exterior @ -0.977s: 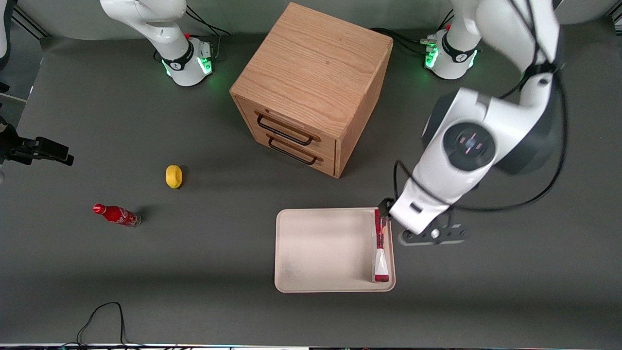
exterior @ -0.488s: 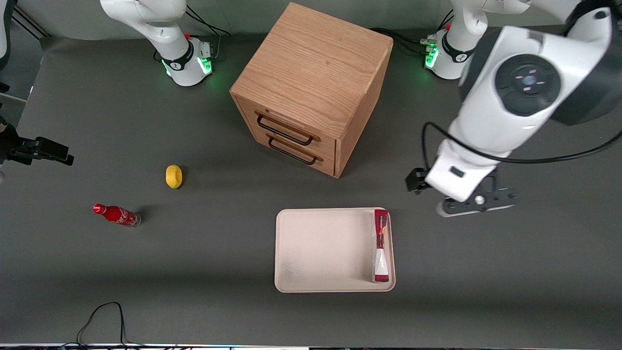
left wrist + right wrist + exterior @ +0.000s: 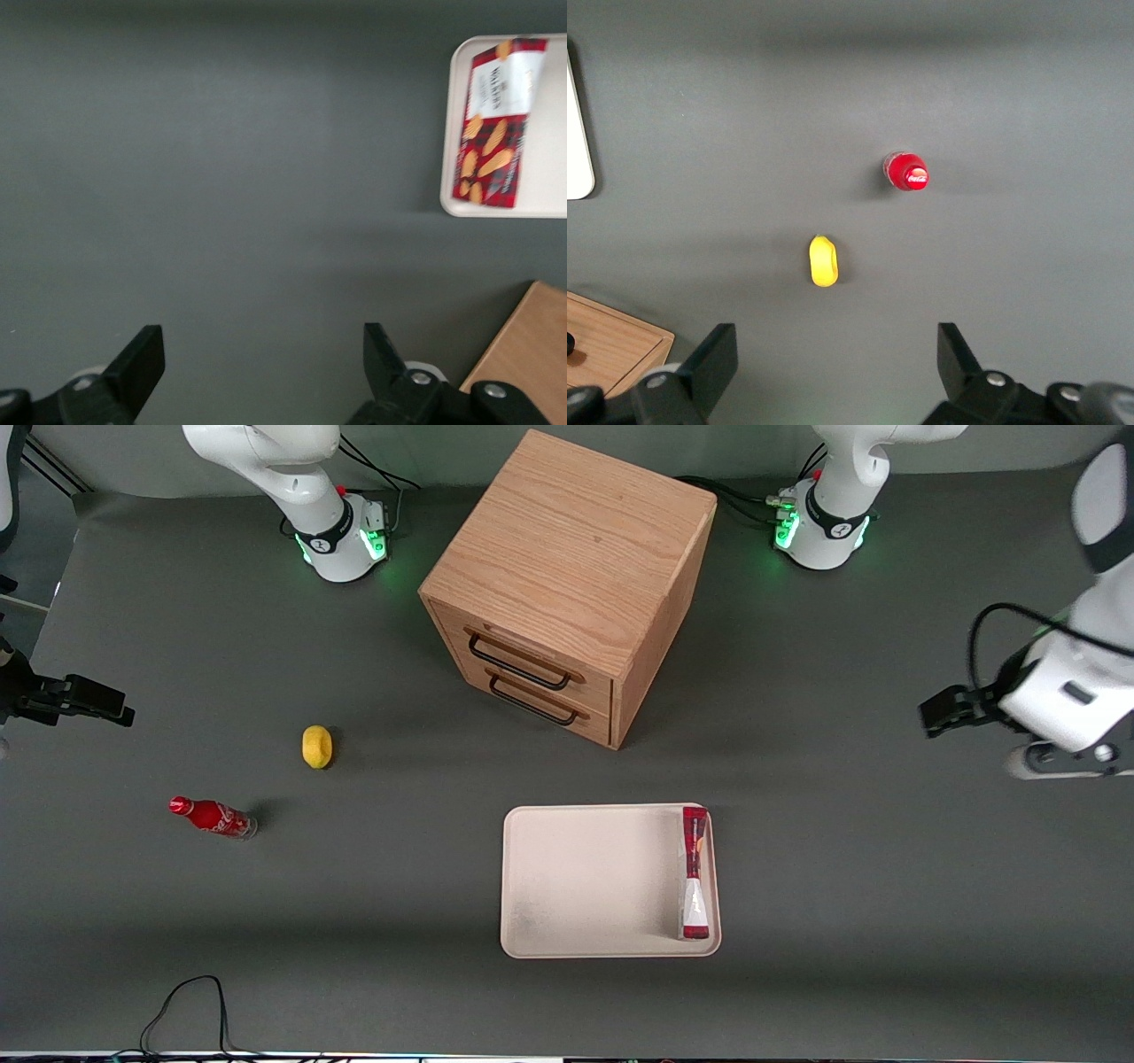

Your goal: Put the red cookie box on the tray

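Note:
The red cookie box (image 3: 694,872) lies in the cream tray (image 3: 585,886), along the tray's edge toward the working arm's end, with its white end nearer the front camera. Nothing touches it. The left wrist view shows the box (image 3: 494,124) with its orange biscuit pictures, resting on the tray (image 3: 555,159). My left gripper (image 3: 1059,760) hangs well away from the tray, toward the working arm's end of the table and above bare dark tabletop. The gripper (image 3: 261,359) is open, with only tabletop between its fingers.
A wooden two-drawer cabinet (image 3: 567,584) stands farther from the front camera than the tray; its corner (image 3: 530,354) shows in the left wrist view. A yellow lemon (image 3: 316,746) and a small red cola bottle (image 3: 213,817) lie toward the parked arm's end.
My gripper was already open and high above the table. It has since lifted higher and swung away toward the working arm's end of the table. The box stays in the tray.

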